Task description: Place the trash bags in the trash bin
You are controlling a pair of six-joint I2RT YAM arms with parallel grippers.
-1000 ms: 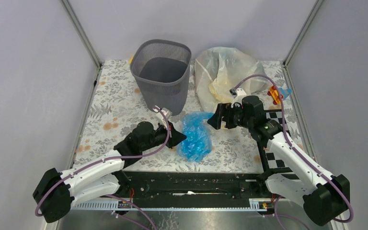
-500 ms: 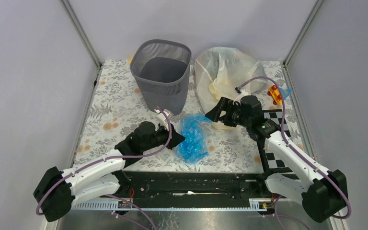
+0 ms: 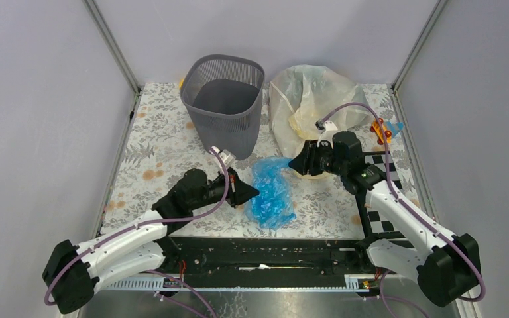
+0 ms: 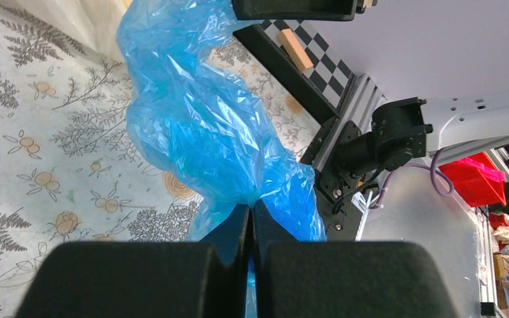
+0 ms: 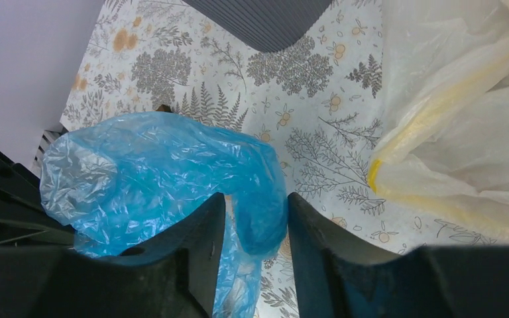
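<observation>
L claw (image 4: 250, 211) clamped tight on crinkly blue plastic trash bag (image 3: 270, 192), at its 9 o'clock edge. R claw (image 5: 257, 200) half-open astride its 1 o'clock fold; can't tell if gripping. Grey mesh trash bin (image 3: 233, 132) stands upright at bag's 11 o'clock; translucent yellowish bag (image 3: 311, 93), puffy, at 1.

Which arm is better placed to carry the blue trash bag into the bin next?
Left, probably. The left gripper is shut on the blue trash bag, and the trash bin stands toward the left side. The right gripper only straddles the bag's other end, jaws apart.
</observation>
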